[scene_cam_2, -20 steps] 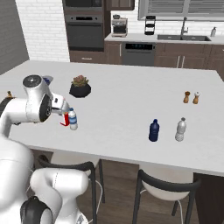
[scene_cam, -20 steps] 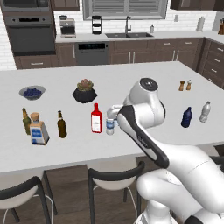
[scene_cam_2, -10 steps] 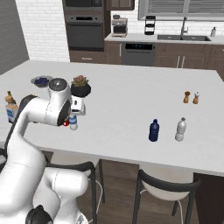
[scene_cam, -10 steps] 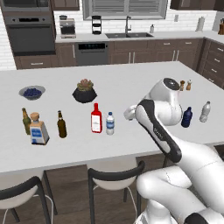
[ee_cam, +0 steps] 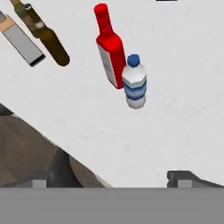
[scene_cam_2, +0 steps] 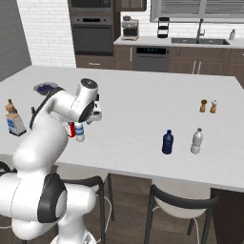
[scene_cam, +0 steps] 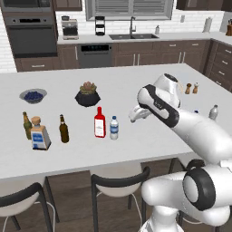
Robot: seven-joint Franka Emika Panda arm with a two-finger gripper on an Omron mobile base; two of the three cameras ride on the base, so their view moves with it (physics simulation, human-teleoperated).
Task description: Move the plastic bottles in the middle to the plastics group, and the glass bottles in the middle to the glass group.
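The pincer [scene_cam: 134, 114] stands wide and empty, having swung back to the right, away from the middle cluster. The water bottle [ee_cam: 134, 81] stands upright mid-counter: clear, blue cap, pale label. The red bottle [ee_cam: 109, 47] stands just beside it, the brown beer bottle [scene_cam: 64, 129] further left. The counter [scene_cam: 136, 81] carries all groups.

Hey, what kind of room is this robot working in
A home kitchen, rendered in simulation by the look of it. A built-in wall oven, a sink with a faucet and a coffee maker line the back counter, behind a white island with bottles on it.
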